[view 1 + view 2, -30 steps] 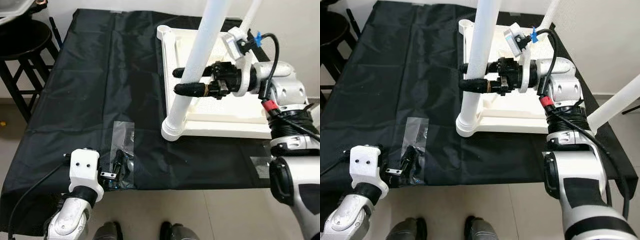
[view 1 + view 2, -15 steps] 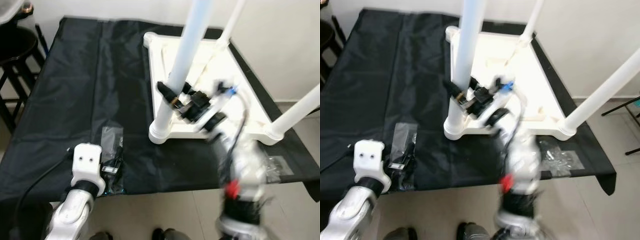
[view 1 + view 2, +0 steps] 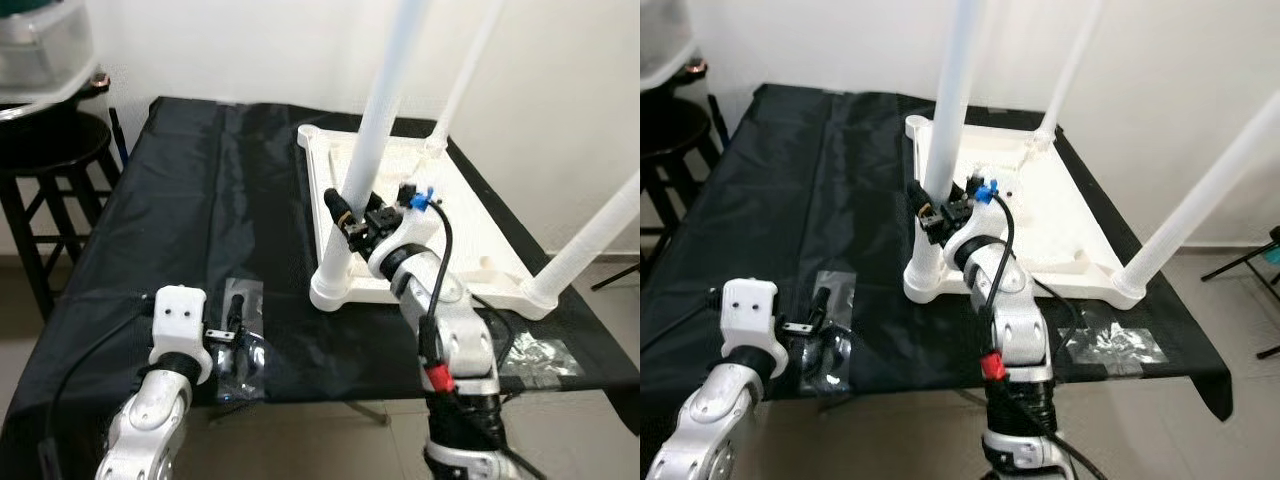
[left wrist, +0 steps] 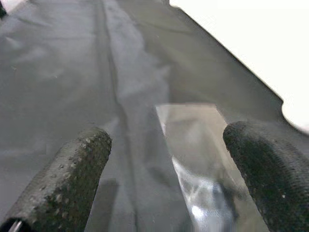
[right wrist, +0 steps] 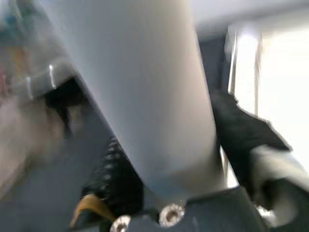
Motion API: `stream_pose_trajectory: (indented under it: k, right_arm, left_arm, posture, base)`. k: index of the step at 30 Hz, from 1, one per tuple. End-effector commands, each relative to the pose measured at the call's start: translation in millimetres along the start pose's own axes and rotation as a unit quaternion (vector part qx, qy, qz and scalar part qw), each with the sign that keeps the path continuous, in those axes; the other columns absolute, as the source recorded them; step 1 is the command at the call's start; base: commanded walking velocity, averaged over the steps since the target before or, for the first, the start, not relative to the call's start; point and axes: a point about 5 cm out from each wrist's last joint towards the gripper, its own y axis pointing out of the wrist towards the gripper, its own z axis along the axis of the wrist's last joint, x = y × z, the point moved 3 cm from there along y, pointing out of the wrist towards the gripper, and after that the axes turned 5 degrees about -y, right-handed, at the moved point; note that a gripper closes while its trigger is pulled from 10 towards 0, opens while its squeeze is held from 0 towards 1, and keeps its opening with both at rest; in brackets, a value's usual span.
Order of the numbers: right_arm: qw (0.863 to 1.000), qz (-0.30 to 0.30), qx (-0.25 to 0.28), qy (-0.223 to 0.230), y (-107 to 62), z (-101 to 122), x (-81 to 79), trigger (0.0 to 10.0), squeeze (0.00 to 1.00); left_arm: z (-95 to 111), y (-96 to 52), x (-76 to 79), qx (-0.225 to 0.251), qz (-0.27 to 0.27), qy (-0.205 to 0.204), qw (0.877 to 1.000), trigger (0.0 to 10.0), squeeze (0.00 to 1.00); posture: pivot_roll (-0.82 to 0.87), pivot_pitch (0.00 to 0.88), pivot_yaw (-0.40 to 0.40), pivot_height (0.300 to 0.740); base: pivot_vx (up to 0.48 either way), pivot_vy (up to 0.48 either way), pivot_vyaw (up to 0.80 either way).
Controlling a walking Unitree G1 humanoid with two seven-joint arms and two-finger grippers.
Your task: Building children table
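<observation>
The white children's table (image 3: 470, 215) lies upside down on a black cloth, its legs pointing up. My right gripper (image 3: 345, 212) is shut on the near-left leg (image 3: 378, 120), low down and a little above its base; in the right wrist view the leg (image 5: 145, 96) sits between the black fingers (image 5: 113, 176). My left gripper (image 3: 228, 338) hovers open near the cloth's front edge. A clear plastic bag lies just ahead of it, and the bag (image 4: 193, 140) also shows between its spread fingers (image 4: 79, 169).
Two more legs rise at the far corner (image 3: 470, 70) and the near right (image 3: 595, 235). A crumpled clear bag (image 3: 530, 350) lies on the cloth at the right. A black stool (image 3: 50, 160) stands to the left, with a plastic box (image 3: 45, 50) above it. A white wall lies behind.
The camera has pulled back and shifted. My right gripper has slid down the near-left leg toward its base, arm now folded below it. The left gripper stays by the bag.
</observation>
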Motion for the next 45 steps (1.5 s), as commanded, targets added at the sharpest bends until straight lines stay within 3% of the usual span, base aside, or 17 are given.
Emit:
stream_pose_trajectory:
  k: [1, 6, 9, 15, 16, 19, 20, 22, 23, 24, 29, 30, 34, 41, 42, 43, 45]
  right_arm:
    - [0.995, 0.073, 0.045, -0.052, -5.7, 16.6, 3.6, 10.0, 1.00]
    - [0.983, 0.137, 0.069, -0.098, -12.4, 30.0, 11.7, 10.0, 1.00]
    - [0.964, 0.215, 0.082, -0.130, -14.5, 44.0, 28.4, 10.0, 1.00]
    - [0.953, 0.265, 0.084, -0.121, -15.9, 49.7, 31.2, 10.0, 1.00]
    - [0.941, 0.308, 0.076, -0.120, -18.2, 53.2, 33.5, 10.0, 1.00]
    - [0.931, 0.337, 0.068, -0.120, -18.8, 58.0, 36.8, 10.0, 1.00]
    - [0.921, 0.364, 0.061, -0.124, -19.0, 61.5, 38.8, 10.0, 1.00]
    - [0.921, 0.364, 0.061, -0.124, -19.0, 61.5, 38.8, 10.0, 1.00]
    - [0.918, 0.368, 0.065, -0.131, -14.9, 68.2, 40.7, 10.0, 0.00]
    - [0.909, 0.389, 0.080, -0.128, -9.1, 77.7, 37.7, 0.0, 0.00]
    - [0.890, 0.426, 0.094, -0.135, -4.0, 88.5, 32.0, 0.0, 0.00]
    - [0.880, 0.444, 0.095, -0.138, -4.5, 93.1, 30.6, 0.0, 0.00]
    - [0.867, 0.466, 0.097, -0.146, -11.4, 103.7, 33.4, 0.0, 0.00]
    - [0.873, 0.446, 0.088, -0.174, -20.2, 98.8, 35.4, 0.0, 0.00]
    - [0.952, 0.270, 0.083, -0.121, 0.3, 70.0, 20.4, 0.0, 0.00]
    - [0.989, 0.108, 0.069, -0.073, 0.8, 48.8, 22.0, 0.0, 0.00]
    - [0.989, 0.108, 0.069, -0.073, 0.8, 48.8, 22.0, 0.0, 0.00]
  left_arm:
    - [-0.3, -5.5, 1.6, -0.003, -0.002, -0.003, 1.000, 10.0, 0.00]
    - [3.6, -12.2, 2.7, 0.002, -0.004, -0.004, 1.000, 10.0, 0.00]
    - [8.4, -22.9, 3.3, 0.003, -0.007, -0.003, 1.000, 10.0, 0.00]
    - [10.9, -28.4, 3.7, 0.002, -0.009, -0.001, 1.000, 10.0, 0.00]
    - [13.6, -33.9, 3.4, 0.002, -0.010, 0.000, 1.000, 10.0, 0.00]
    - [16.8, -38.9, 3.1, 0.003, -0.010, 0.001, 1.000, 10.0, 0.00]
    - [19.1, -42.6, 2.9, 0.003, -0.010, 0.002, 1.000, 10.0, 0.00]
    - [19.1, -42.6, 2.9, 0.003, -0.010, 0.002, 1.000, 10.0, 0.00]
    - [21.3, -45.8, 3.0, 0.003, -0.010, 0.003, 1.000, 10.0, 0.00]
    - [23.3, -49.1, 3.1, 0.003, -0.009, 0.006, 1.000, 10.0, 0.00]
    - [25.3, -53.8, 3.0, 0.000, -0.007, 0.008, 1.000, 10.0, 0.00]
    - [25.5, -55.2, 3.0, -0.002, -0.006, 0.009, 1.000, 10.0, 0.00]
    - [25.1, -54.6, 2.6, -0.004, -0.005, 0.007, 1.000, 10.0, 0.00]
    - [22.1, -49.3, 3.0, -0.007, -0.004, 0.003, 1.000, 10.0, 0.00]
    - [19.7, -46.5, 2.8, -0.008, -0.003, 0.001, 1.000, 10.0, 0.00]
    - [17.5, -44.4, 2.4, -0.009, -0.001, 0.000, 1.000, 10.0, 0.00]
    - [17.5, -44.4, 2.4, -0.009, -0.001, 0.000, 1.000, 10.0, 0.00]
  posture:
    - [-0.01, 0.157, -0.101, 0.740]
    - [0.01, 0.191, -0.095, 0.740]
    - [0.03, 0.226, -0.086, 0.740]
    - [0.05, 0.250, -0.078, 0.740]
    - [0.08, 0.296, -0.064, 0.740]
    - [0.09, 0.317, -0.069, 0.740]
    - [0.09, 0.322, -0.069, 0.740]
    - [0.09, 0.322, -0.069, 0.740]
    - [0.10, 0.334, -0.067, 0.740]
    - [0.11, 0.343, -0.064, 0.740]
    - [0.12, 0.344, -0.064, 0.740]
    - [0.12, 0.343, -0.066, 0.740]
    - [0.10, 0.335, -0.064, 0.740]
    - [0.05, 0.311, -0.087, 0.740]
    - [0.02, 0.275, -0.139, 0.740]
    - [0.02, 0.268, -0.141, 0.740]
    - [0.02, 0.268, -0.141, 0.740]
  base:
    - [0.000, 0.000, 0.00]
    - [0.000, 0.000, 0.00]
    - [0.000, 0.000, 0.00]
    - [0.000, 0.000, 0.00]
    - [0.000, 0.000, 0.00]
    - [0.000, 0.000, 0.00]
    - [0.000, 0.000, 0.00]
    - [0.000, 0.000, 0.00]
    - [0.000, 0.000, 0.00]
    - [0.000, 0.000, 0.00]
    - [0.000, 0.000, 0.00]
    - [0.000, 0.000, 0.00]
    - [0.000, 0.000, 0.00]
    - [0.000, 0.000, 0.00]
    - [0.000, 0.000, 0.00]
    - [0.000, 0.000, 0.00]
    - [0.000, 0.000, 0.00]
